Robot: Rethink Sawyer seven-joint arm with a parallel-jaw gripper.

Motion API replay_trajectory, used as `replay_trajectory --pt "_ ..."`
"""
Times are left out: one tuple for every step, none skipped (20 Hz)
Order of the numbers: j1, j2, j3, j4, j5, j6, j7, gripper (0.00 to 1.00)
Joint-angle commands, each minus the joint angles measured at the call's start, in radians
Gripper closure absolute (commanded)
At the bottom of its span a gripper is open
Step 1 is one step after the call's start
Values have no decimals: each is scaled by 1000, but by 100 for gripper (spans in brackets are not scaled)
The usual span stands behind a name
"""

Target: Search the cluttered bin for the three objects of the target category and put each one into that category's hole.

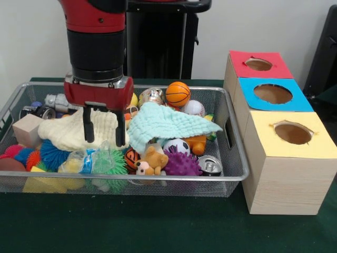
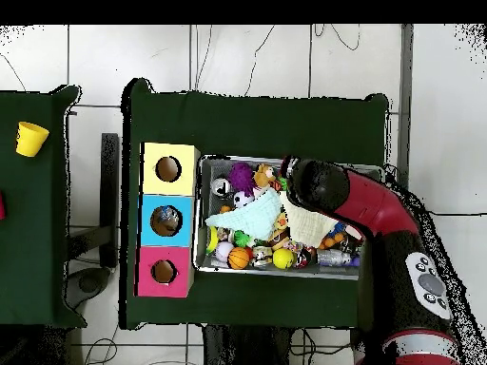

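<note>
Wire bin (image 1: 231,158); two cloths; three holes; tool (image 1: 104,132) spread.

Wire-mesh metal bin (image 1: 231,174), waffle-textured cloths (image 1: 168,122) (mint, cream), pale wooden boxes (image 1: 284,184), glossy basketball (image 1: 178,94)

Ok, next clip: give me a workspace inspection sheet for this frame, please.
Surface: dark green cloth-covered table.
Job's things: wire mesh bin full of toys; wooden box with red-topped hole, blue-topped hole, yellow-topped hole beside it.
Clutter: mint green cloth, pale yellow cloth, orange mini basketball, purple spiky ball, small teddy bear, silver can.
Grippers: black-fingered gripper open, fingers above the bin near the pale yellow cloth.
Cables: thin wires on the floor.
Surroundings: yellow cup on a neighbouring green table.
</note>
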Motion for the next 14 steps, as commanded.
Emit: replay_trajectory --pt "-42 65 114 38 -23 -111 80 0" --pt "-46 60 115 56 -27 -126 83 0" --pt "-50 62 118 65 -32 -141 83 0" --pt "-54 64 121 74 -38 -156 83 0" --pt "-54 66 119 77 -43 -164 83 0" --pt "-56 66 115 86 -47 -174 86 0" --pt "-52 66 104 86 -53 -176 88 0" --pt "-48 66 94 85 -56 -175 90 0" --pt "-40 66 76 85 -63 -172 93 0" --pt "-42 69 71 90 -67 -177 94 0" --pt "-39 69 63 91 -69 -176 96 0" --pt "-36 68 55 93 -72 -174 98 0" --pt "-42 67 61 100 -72 -179 99 0" --pt "-40 69 56 100 -62 -159 105 0"
